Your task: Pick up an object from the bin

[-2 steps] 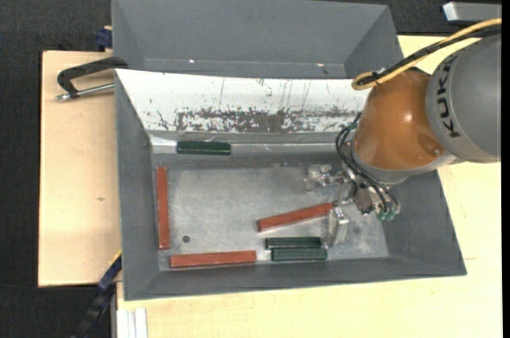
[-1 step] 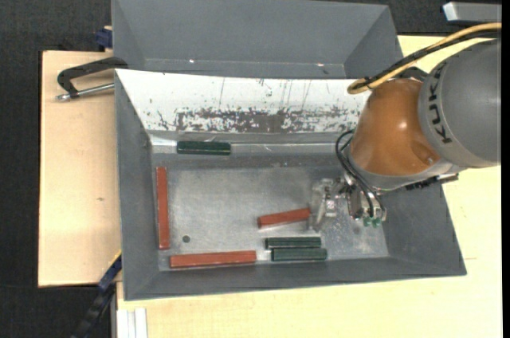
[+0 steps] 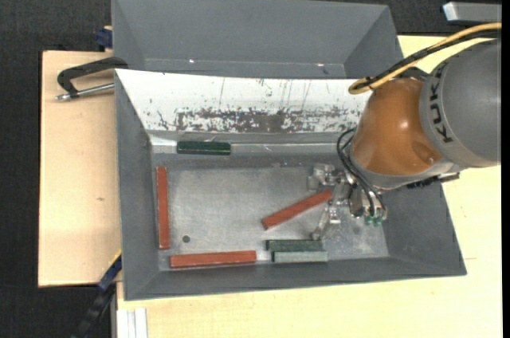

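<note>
Camera view puts your gripper (image 3: pixel 325 202) low in the bin (image 3: pixel 131 193), on the right side of the floor, with the orange wrist cover (image 3: pixel 390 133) just above it and the grey arm (image 3: pixel 470 109) coming in from the right. You can see its claw spread: one metal finger (image 3: pixel 321 178) sits on the far side of a slanted red bar (image 3: pixel 291 213) and the other on the near side, so the bar's upper right end lies between them. Whether either finger touches the bar you cannot tell.

That red bar lies flat on the floor, running from the claw down and leftward toward the middle of the bin. Just below its lower end, along the near wall, you have a dark green bar (image 3: pixel 296 251), and beside that to the left a second red bar (image 3: pixel 211 257), the two nearly end to end.

Further off, a third red bar (image 3: pixel 162 206) lies along the left wall, and another dark green bar (image 3: pixel 203 146) rests at the foot of the far wall — both well apart from the gripper. A small dark speck (image 3: pixel 186 240) sits near the left corner.
</note>
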